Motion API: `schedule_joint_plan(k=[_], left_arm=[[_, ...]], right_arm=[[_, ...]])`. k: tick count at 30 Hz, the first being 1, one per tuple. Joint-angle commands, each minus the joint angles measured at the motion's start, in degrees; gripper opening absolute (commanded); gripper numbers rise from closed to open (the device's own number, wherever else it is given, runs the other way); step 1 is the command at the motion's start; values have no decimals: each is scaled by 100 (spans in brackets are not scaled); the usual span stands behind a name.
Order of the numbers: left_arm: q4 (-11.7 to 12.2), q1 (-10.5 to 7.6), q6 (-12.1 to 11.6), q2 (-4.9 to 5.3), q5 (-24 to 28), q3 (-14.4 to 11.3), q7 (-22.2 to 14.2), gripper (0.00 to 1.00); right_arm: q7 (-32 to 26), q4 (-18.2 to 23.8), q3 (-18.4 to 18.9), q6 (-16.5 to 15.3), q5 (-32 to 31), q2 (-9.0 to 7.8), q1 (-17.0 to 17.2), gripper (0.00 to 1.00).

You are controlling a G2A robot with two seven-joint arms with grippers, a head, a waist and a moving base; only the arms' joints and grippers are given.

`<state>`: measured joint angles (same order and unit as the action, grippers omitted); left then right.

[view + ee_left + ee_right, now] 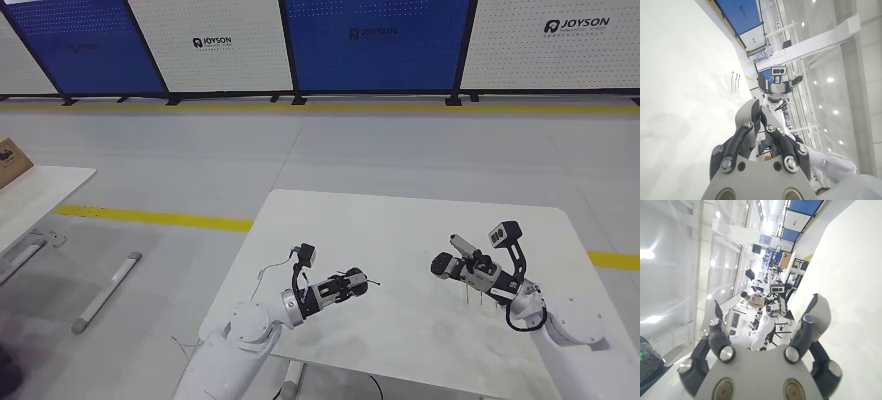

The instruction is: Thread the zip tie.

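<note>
1. Jaws of the left gripper (pixel 758 107) are pressed together; in the top view, at lower centre of the frame, a thin dark sliver (pixel 373 283) juts from its tip; whether that is a tie pinched there I cannot tell.
2. Jaws of the right gripper (pixel 765 306) stand wide apart with nothing between them; in the top view it hangs over the table at lower right of the frame.
3. Three zip ties (pixel 736 83) lie flat and straight on the white table (pixel 400 230), side by side, none of them looped; in the top view they read as faint lines just beneath the right gripper, well apart from the left one.
4. Step in hand, as I judge it: pick-up, ahead of any threading; no tail has yet met a head.
5. Next move calls for the open gripper to come down on one tie near an end and pinch it off the flat surface; the tie is thin and could easily be missed or pushed aside; after that the other end needs holding so that tip and slot line up.
</note>
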<state>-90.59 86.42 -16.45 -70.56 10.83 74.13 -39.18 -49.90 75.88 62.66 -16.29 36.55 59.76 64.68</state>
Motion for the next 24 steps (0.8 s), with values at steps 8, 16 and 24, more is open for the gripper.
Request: schedule_joint_plan(k=[8,16,24], left_arm=[[0,0,1,0,-1,0,0,0],[0,0,1,0,-1,0,0,0],[0,0,1,0,-1,0,0,0]], right_arm=[[-205,215,26,39,-552,-40,-58,100],[-1189,717,739,561,-2213,-322,-440,100],[-1972,748,692,911,-3167,-412,-950,100]])
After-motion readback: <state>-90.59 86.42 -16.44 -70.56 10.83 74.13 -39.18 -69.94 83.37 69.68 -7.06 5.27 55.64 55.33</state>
